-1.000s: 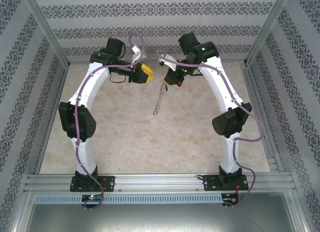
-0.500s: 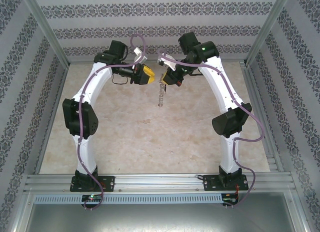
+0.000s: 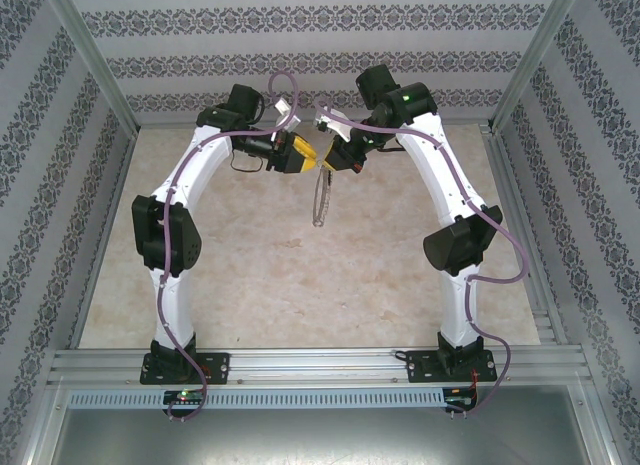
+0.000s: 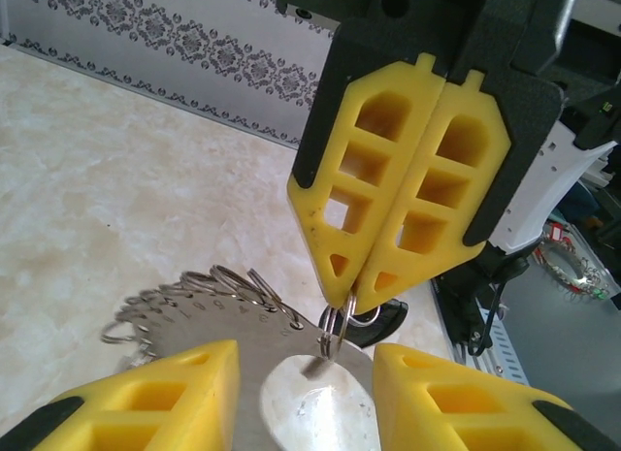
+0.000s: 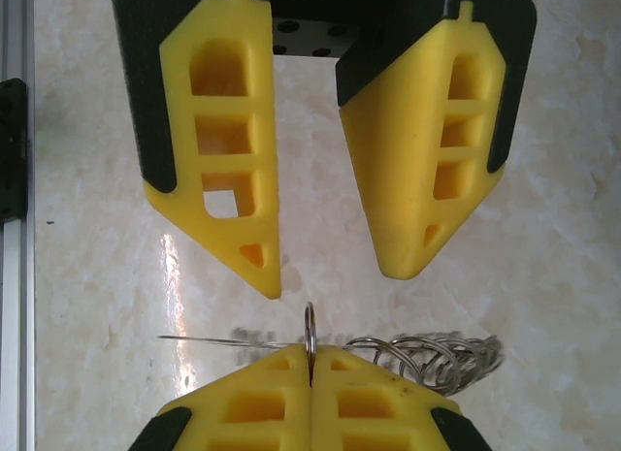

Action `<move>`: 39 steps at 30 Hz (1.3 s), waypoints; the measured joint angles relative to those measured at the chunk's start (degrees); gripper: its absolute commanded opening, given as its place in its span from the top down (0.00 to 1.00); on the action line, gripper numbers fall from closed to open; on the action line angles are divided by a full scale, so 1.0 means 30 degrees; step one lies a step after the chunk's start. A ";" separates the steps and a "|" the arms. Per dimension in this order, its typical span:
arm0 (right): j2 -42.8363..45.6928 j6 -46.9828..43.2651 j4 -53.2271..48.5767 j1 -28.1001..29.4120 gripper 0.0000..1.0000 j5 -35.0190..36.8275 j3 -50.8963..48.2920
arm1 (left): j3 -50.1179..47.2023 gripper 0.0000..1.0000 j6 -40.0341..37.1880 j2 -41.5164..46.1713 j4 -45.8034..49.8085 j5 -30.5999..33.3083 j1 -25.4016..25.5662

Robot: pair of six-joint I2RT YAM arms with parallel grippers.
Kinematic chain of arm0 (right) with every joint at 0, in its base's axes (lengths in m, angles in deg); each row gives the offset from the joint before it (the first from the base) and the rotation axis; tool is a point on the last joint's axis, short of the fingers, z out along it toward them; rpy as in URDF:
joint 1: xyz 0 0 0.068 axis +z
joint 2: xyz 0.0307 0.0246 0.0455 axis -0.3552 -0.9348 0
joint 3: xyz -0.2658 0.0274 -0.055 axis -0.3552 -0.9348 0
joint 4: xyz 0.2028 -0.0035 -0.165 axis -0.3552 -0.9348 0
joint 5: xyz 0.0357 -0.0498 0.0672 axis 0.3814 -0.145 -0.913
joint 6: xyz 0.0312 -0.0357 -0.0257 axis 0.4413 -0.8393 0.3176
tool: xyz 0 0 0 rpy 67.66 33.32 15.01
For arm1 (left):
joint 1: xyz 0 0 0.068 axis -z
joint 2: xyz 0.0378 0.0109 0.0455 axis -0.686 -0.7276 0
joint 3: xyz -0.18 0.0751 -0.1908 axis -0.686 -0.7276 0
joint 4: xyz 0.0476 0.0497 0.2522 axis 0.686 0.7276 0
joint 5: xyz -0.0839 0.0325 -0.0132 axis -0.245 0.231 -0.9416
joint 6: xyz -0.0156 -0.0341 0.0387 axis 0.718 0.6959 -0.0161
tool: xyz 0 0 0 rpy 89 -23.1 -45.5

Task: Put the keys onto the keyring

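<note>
Nearing the keyring (image 3: 320, 198), left gripper (image 3: 310, 157) has moved rightward

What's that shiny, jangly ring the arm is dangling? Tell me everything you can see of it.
The keyring is a large, thin silver metal hoop fringed with many small silver loops. It hangs in the air above the pale marbled tabletop. It is held by the right gripper, whose yellow fingers are shut on one small loop at its top. The left gripper is open close in front of it.
</note>
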State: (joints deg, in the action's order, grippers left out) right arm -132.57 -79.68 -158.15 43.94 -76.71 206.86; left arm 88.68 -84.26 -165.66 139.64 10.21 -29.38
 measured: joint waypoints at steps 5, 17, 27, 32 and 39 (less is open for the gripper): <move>-0.0015 0.0000 0.0007 0.0000 1.00 -0.0066 0.0000 | 0.0000 0.60 -0.0109 0.0000 0.0270 -0.0197 0.0189; -0.0138 0.0007 0.0058 0.0219 1.00 -0.0058 0.0022 | 0.0000 0.70 -0.0124 -0.0007 0.0277 -0.0408 0.0488; -0.0138 0.0007 0.0131 0.0168 1.00 -0.0022 0.0095 | 0.0233 0.88 -0.0197 -0.0087 0.0474 -0.0605 0.0481; -0.0146 0.0007 -0.0044 0.0124 1.00 0.0029 0.0095 | 0.0255 0.93 -0.0605 -0.0226 0.0685 -0.0612 0.0481; -0.0160 0.0007 -0.0109 0.0124 1.00 0.0022 0.0095 | 0.0284 0.83 -0.1027 -0.0299 0.0984 -0.0678 0.0488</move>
State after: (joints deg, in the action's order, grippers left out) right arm -133.05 -79.66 -158.47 44.32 -76.64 207.15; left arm 89.53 -87.34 -166.56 142.59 8.17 -27.92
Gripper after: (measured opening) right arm 0.056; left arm 0.171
